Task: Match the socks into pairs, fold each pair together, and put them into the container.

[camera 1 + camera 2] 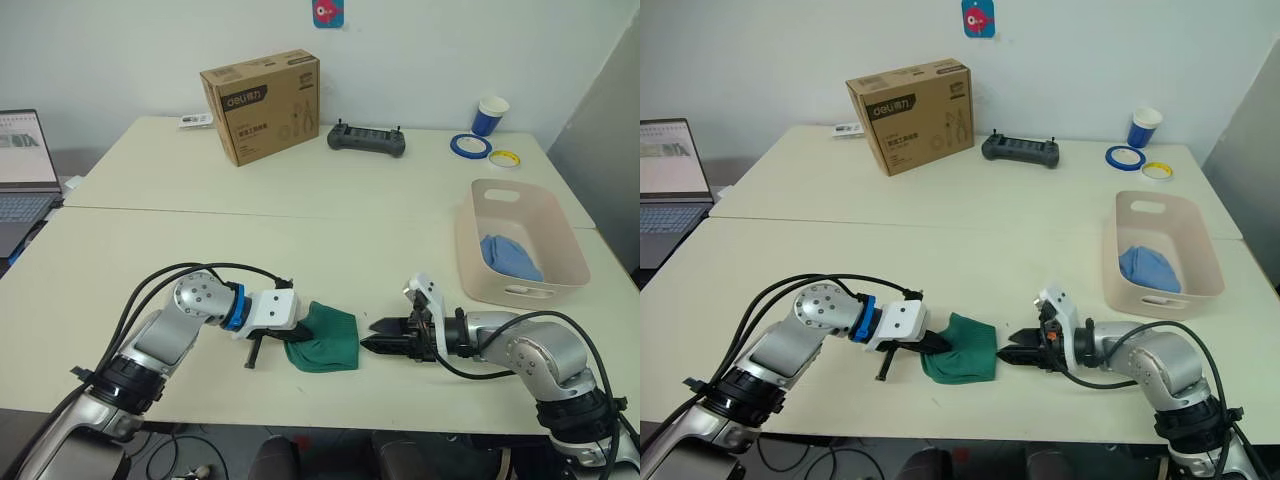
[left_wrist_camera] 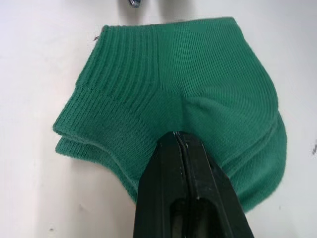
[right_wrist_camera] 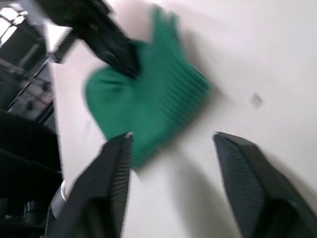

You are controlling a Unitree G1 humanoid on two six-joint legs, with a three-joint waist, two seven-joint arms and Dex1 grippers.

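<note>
Left gripper (image 2: 179,141) has its fingers pressed together, pinching the folded dark green socks (image 1: 325,337) at the edge nearest them. Right gripper (image 1: 380,335) sits just beside the opposite edge of the bundle, its fingers partly apart and holding nothing. The socks are ribbed knit, two layers stacked, rounded at one end, lying flat on the smooth cream table (image 1: 300,250). Past the right fingers, well apart, the pale pink plastic container (image 1: 560,240) with rounded corners holds a crumpled light blue sock bundle (image 1: 510,255).
</note>
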